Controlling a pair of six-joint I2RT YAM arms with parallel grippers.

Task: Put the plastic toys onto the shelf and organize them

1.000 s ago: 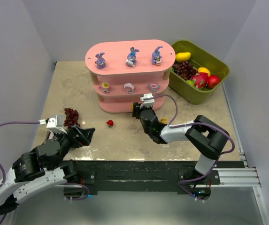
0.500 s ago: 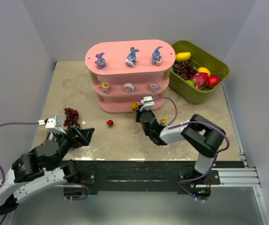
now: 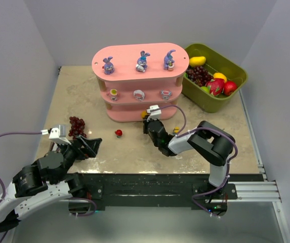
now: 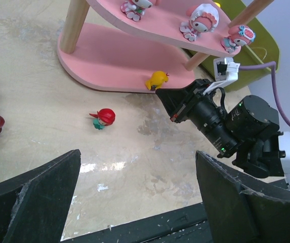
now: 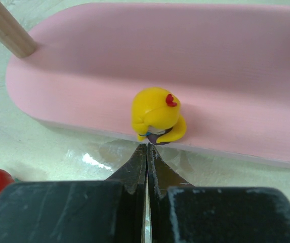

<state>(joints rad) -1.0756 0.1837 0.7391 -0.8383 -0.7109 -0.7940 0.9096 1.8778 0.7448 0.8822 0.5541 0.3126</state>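
Observation:
The pink shelf (image 3: pixel 124 58) carries three purple-blue bunnies (image 3: pixel 143 61) on its top board and three pink-and-white toys (image 3: pixel 139 94) on the middle one. A small yellow toy (image 5: pixel 155 115) stands at the front edge of the bottom board (image 5: pixel 210 66). My right gripper (image 5: pixel 147 147) is shut and empty, its tips just in front of that toy. A red toy (image 3: pixel 118 133) lies on the table left of it. Another small yellow toy (image 3: pixel 176 130) lies by the right arm. My left gripper (image 4: pixel 134 202) hangs open and empty near the table's front left.
A dark red grape bunch (image 3: pixel 76 126) lies on the table just beyond the left gripper. An olive-green bin (image 3: pixel 238 68) with larger fake fruit stands right of the shelf. Grey walls close in both sides.
My right gripper's jaws have closed on nothing and the arm has shifted slightly left, close to the shelf's bottom board. The yellow toy stays at the board's edge. The left arm is still.

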